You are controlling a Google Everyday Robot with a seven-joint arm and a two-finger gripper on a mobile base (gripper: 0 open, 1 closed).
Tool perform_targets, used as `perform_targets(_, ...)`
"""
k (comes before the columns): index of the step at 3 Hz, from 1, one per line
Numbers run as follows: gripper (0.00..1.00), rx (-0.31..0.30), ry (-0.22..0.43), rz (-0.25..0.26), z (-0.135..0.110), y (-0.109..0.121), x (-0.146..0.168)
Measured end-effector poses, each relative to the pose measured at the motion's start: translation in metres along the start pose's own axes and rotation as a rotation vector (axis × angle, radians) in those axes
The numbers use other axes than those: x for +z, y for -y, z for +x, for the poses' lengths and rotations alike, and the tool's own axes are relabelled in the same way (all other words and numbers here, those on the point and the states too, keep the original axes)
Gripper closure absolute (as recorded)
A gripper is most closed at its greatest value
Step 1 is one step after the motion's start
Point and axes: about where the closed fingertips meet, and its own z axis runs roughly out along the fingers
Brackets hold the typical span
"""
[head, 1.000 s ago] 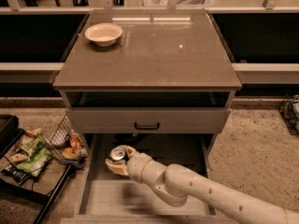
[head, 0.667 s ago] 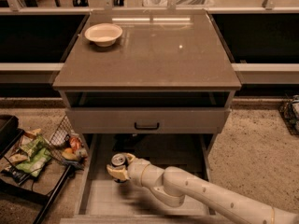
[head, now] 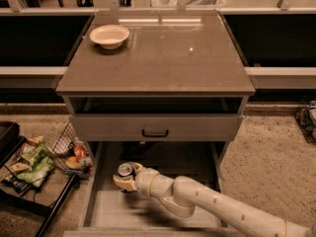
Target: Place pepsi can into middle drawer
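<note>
gripper (head: 126, 180) clamped around pepsi can (head: 125, 170). can upright, low inside middle drawer (head: 92, 196), toward its left wall. Likely light, thin-walled, slick: grip mid-body with moderate squeeze, otherwise it dents or slips.

- The gripper (head: 126, 177) sits low at the near left of the middle drawer (head: 106, 209), clasping the pepsi can (head: 124, 170); its fingers look like smooth, matt cream plastic.
- The can top is shiny silver metal.
- The arm (head: 217, 204) has a smooth off-white shell with a soft sheen.
- The drawer floor is flat, matt grey.
- The cabinet top (head: 163, 58) is smooth and glossy, mirroring lights.
- The white bowl (head: 109, 35), far left, has a smooth, faint gloss.
- The floor (head: 269, 152) on the right is rough and speckled.
- The snack packets (head: 32, 163) on the left are in crinkly, glossy wrappers.
</note>
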Motion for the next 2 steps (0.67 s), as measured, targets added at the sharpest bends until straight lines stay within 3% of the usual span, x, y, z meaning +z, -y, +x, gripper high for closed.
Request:
perform_targets(1, 1.00, -0.065, 0.026, -0.066, 0.029, 0.013, 0.018)
perform_targets(2, 1.00, -0.101, 0.043, -0.139, 0.044, 0.037, 0.024)
